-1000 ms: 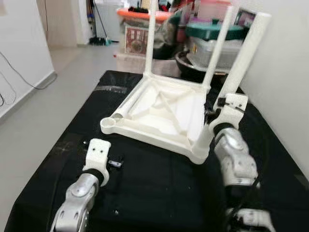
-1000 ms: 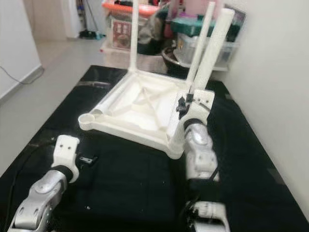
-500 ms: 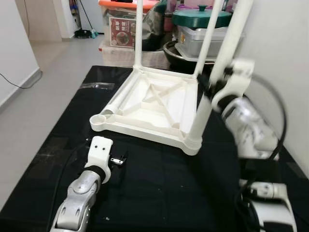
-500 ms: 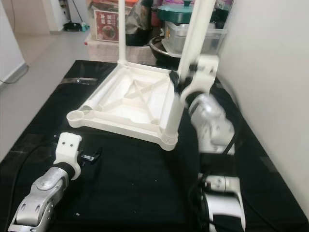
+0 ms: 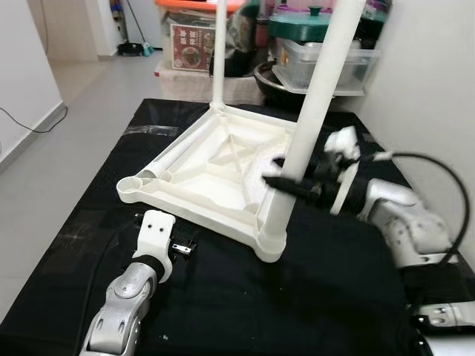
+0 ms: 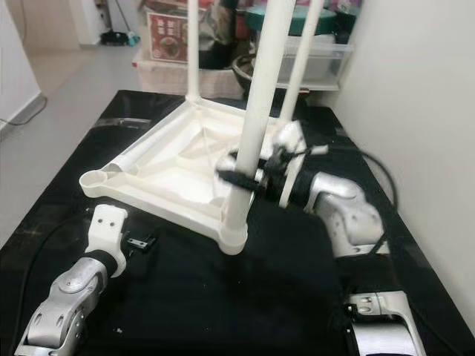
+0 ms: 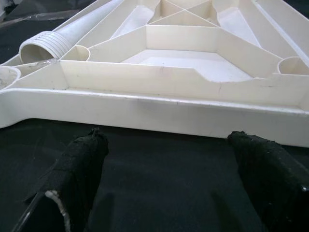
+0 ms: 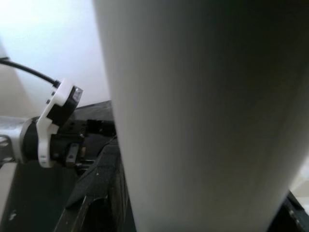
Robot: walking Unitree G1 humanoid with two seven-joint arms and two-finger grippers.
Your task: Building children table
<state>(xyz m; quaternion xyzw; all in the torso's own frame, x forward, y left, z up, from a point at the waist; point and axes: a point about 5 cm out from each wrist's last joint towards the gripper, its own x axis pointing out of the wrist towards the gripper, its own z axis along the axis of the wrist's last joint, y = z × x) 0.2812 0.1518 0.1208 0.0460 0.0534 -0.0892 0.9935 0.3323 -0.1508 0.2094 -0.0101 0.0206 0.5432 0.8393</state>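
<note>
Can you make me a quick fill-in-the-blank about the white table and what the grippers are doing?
The white table top lies ____ on the black cloth.
The right gripper grips the nearest ____ low down.
The left gripper is ____ , holding nothing.
One loose leg lies ____ the upturned top.

Missing words: upside down; leg; open; inside

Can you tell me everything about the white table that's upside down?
The table is white plastic, lying upside down on a black cloth. Its underside has a raised rim and crossing ribs. Three legs stand up from its corners. A fourth leg lies loose inside the frame beside the empty corner socket. The right gripper has its jaws around the near leg. The left gripper waits open just before the near edge.
</note>
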